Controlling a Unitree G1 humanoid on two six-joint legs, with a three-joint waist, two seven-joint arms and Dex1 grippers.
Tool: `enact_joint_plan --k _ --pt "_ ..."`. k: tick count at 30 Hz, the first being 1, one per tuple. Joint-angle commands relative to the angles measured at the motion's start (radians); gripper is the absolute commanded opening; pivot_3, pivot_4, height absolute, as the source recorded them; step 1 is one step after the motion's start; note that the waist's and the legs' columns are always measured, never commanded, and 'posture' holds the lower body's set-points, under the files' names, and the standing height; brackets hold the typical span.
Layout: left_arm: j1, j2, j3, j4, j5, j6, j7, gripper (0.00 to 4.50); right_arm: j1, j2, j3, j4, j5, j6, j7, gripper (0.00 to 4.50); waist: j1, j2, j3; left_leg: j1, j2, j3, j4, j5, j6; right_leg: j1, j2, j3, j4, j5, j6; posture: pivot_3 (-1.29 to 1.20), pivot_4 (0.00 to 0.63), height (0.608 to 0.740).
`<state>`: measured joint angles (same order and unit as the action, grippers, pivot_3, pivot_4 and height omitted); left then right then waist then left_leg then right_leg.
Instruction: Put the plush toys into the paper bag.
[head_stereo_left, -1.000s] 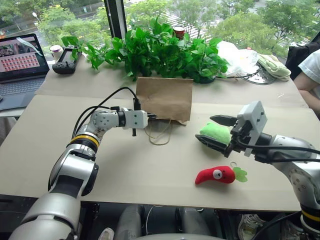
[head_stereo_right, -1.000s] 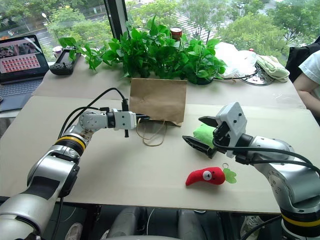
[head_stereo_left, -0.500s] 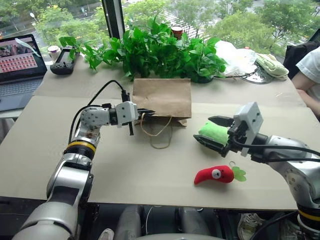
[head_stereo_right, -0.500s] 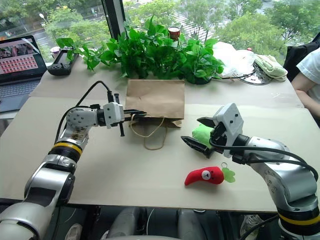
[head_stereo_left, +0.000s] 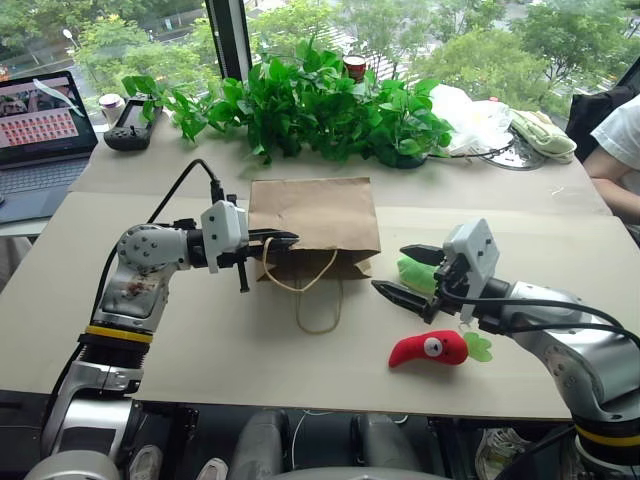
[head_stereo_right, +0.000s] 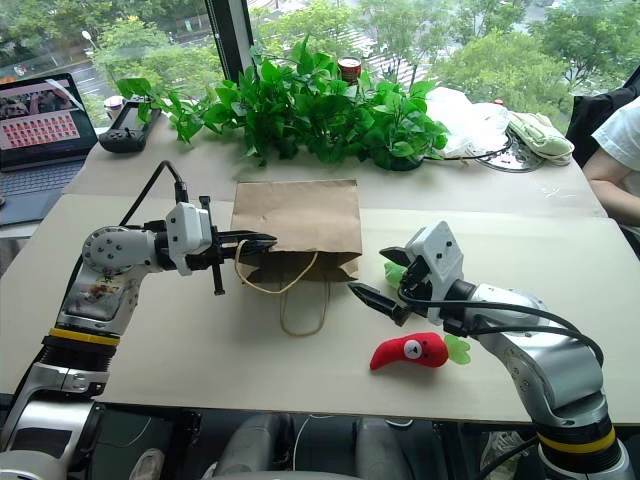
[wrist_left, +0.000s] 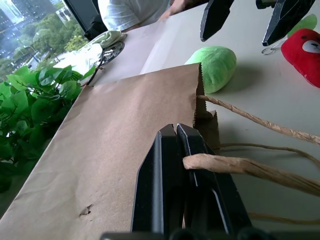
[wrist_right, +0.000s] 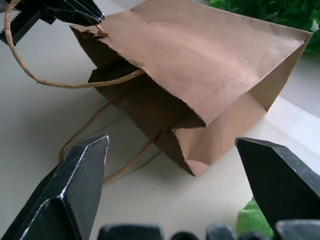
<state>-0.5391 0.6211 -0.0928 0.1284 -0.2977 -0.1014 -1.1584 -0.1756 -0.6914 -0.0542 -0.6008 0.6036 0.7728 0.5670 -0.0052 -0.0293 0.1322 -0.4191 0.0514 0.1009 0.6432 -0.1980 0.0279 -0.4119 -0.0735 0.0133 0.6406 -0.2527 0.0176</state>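
Table (head_stereo_left: 250, 340) | left claw (head_stereo_left: 283, 239) pinching bag handle (head_stereo_left: 290, 285) | right claw (head_stereo_left: 408, 272) spread

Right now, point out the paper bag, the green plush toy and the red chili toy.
paper bag (head_stereo_left: 312, 210), left eye view, middle of its upper face.
green plush toy (wrist_left: 217, 67), left wrist view, its rounded body.
red chili toy (head_stereo_left: 425, 349), left eye view, red body by the eye.
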Motion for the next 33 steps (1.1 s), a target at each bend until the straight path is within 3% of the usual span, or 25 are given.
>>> enact_joint_plan --k 1,4,5,6,7,12,16,23,33 --pt "-0.056 -0.017 0.023 0.001 -0.002 0.028 0.032 0.0 0.0 0.018 -0.016 -0.044 0.03 0.022 -0.016 3.82 0.0 0.0 0.0 0.0 0.0 0.0 0.0 0.0 0.0 0.0 0.0 0.0 0.0 0.0 0.0 0.0 0.15 0.74" --pt "-0.08 -0.042 0.019 0.003 -0.012 0.052 0.043 0.0 -0.019 0.074 0.033 -0.066 0.042 0.05 -0.057 2.81 0.001 0.0 0.0 0.0 0.0 -0.001 0.0 0.0 0.0 0.001 0.0 0.0 0.0 0.0 0.0 0.0 0.15 0.74" --pt "-0.083 -0.046 0.019 0.002 -0.013 0.057 0.045 0.0 -0.025 0.088 0.044 -0.07 0.041 0.057 -0.066 2.24 0.0 0.0 0.0 0.0 0.0 -0.002 0.0 0.0 0.0 0.001 0.001 0.0 0.0 0.0 0.0 0.0 0.15 0.74" --pt "-0.082 -0.048 0.018 -0.004 -0.015 0.063 0.046 0.0 -0.033 0.113 0.075 -0.066 0.024 0.06 -0.082 2.14 -0.003 0.0 0.0 0.0 0.0 -0.002 0.0 0.0 0.0 0.002 0.001 0.0 0.0 0.0 0.0 0.0 0.15 0.74" --pt "-0.081 -0.05 0.018 -0.008 -0.015 0.067 0.045 0.0 -0.038 0.129 0.095 -0.063 0.011 0.062 -0.093 1.75 -0.005 0.0 0.0 0.0 0.0 -0.003 0.0 0.0 0.0 0.002 0.001 0.0 0.0 0.0 0.0 0.0 0.15 0.74" --pt "-0.085 -0.053 0.023 -0.025 -0.019 0.087 0.041 0.0 -0.119 0.293 0.222 0.102 -0.172 0.059 -0.295 0.03 -0.01 0.0 0.0 0.001 0.0 -0.004 0.0 0.0 0.0 0.002 0.003 0.001 0.001 0.0 0.0 0.0 0.15 0.74" --pt "-0.091 -0.053 0.027 -0.032 -0.02 0.099 0.042 0.0 -0.14 0.409 0.257 0.229 -0.276 -0.007 -0.394 0.01 -0.005 0.0 0.0 0.0 0.0 -0.005 0.0 0.0 -0.001 0.002 0.003 0.001 0.0 0.0 0.0 0.0 0.15 0.74" --pt "-0.097 -0.059 0.032 -0.057 -0.023 0.127 0.061 0.0 -0.145 0.515 0.288 0.394 -0.406 -0.107 -0.46 0.01 -0.008 0.0 0.0 -0.002 0.0 -0.006 0.0 0.0 -0.001 0.001 0.003 0.001 -0.001 0.0 0.0 0.0 0.15 0.74" --pt "-0.106 -0.075 0.064 -0.088 -0.056 0.224 0.125 0.0 -0.152 0.533 0.33 0.466 -0.491 -0.085 -0.422 0.01 -0.013 0.001 0.0 -0.001 0.0 -0.007 0.0 0.0 -0.001 0.002 0.005 0.001 0.0 0.0 0.0 0.0 0.15 0.74"
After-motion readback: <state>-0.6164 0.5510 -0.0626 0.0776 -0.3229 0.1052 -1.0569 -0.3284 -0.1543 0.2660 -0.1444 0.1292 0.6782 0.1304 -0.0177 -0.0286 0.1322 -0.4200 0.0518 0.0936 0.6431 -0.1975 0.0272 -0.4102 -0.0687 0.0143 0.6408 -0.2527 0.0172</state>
